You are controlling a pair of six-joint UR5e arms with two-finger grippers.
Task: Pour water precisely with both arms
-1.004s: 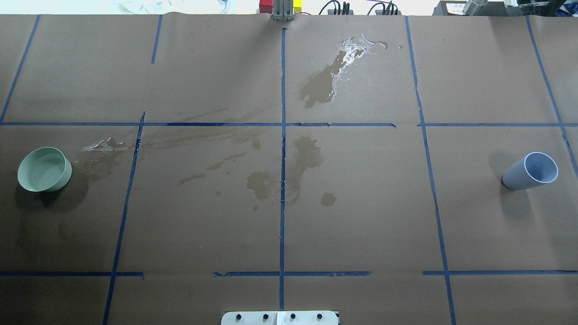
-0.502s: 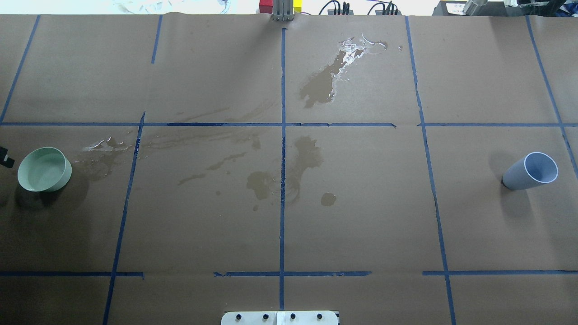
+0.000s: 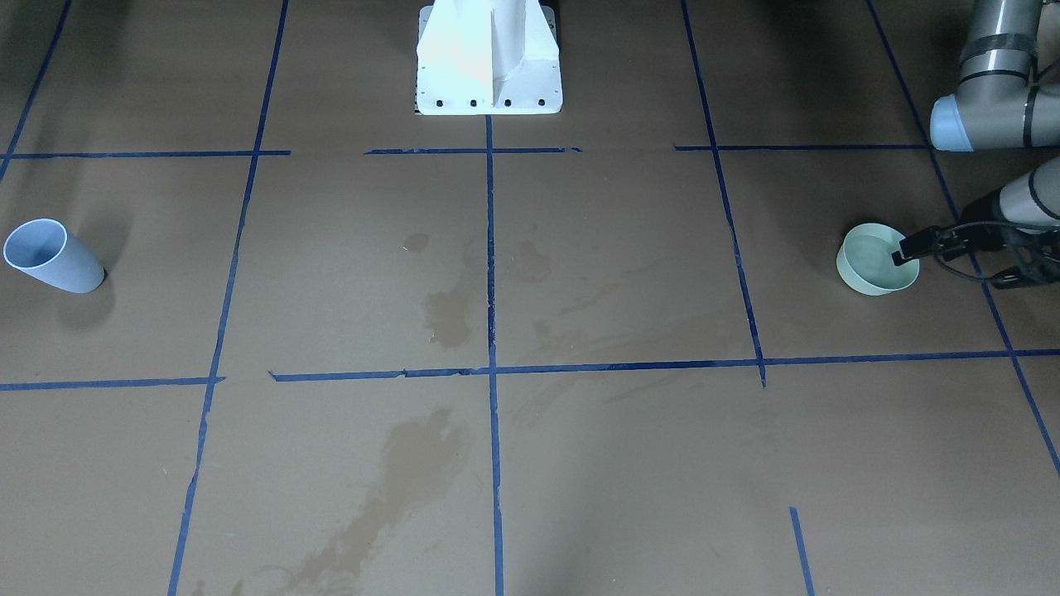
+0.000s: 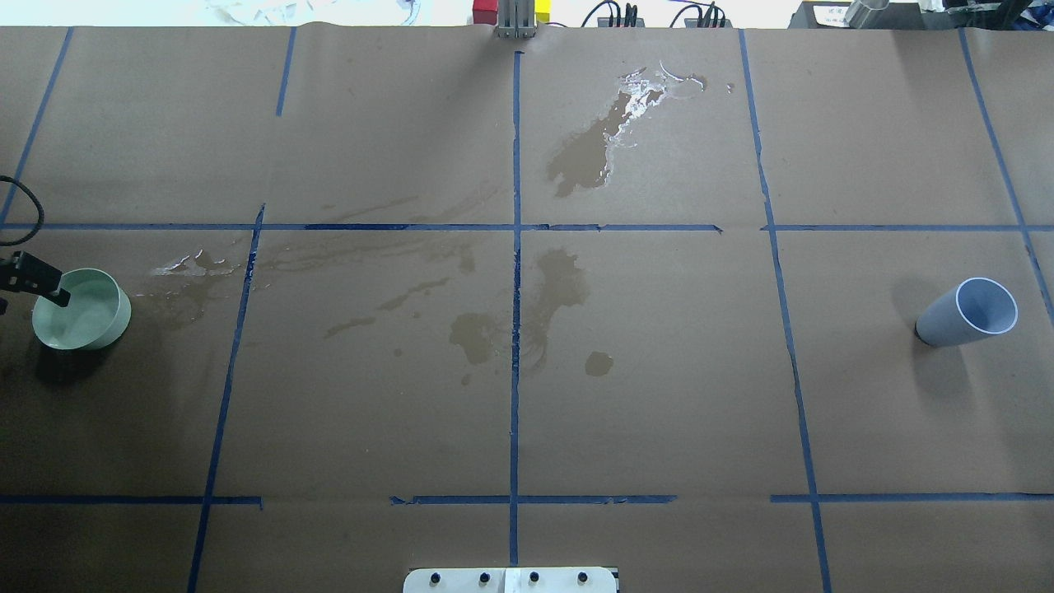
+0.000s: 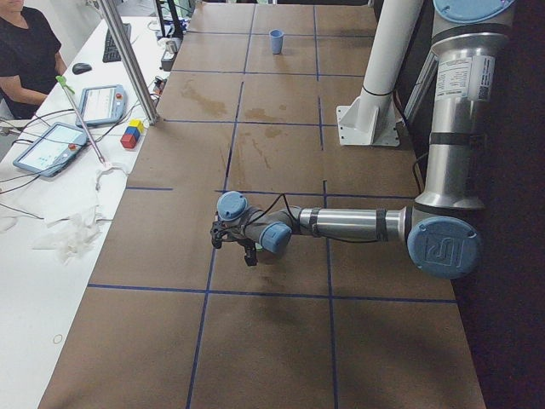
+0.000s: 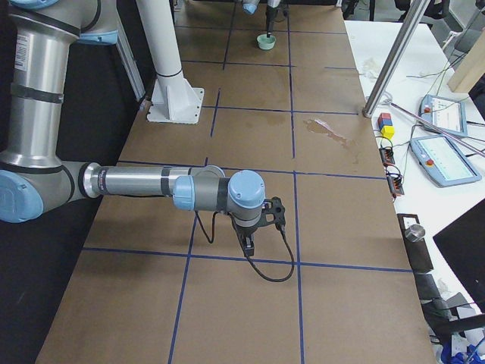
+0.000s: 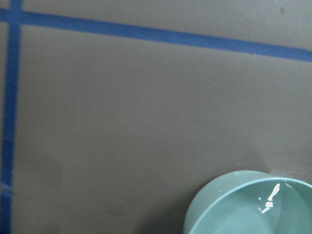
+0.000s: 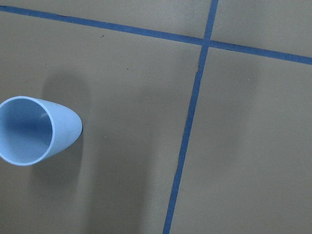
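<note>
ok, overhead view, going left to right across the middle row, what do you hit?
Bowl → wet patch → centre tape line → cup. The stains straddling the centre line are left out.

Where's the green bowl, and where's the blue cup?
green bowl (image 3: pixel 865 285), front-facing view, on its base.
blue cup (image 4: pixel 945 323), overhead view, on its base.
</note>
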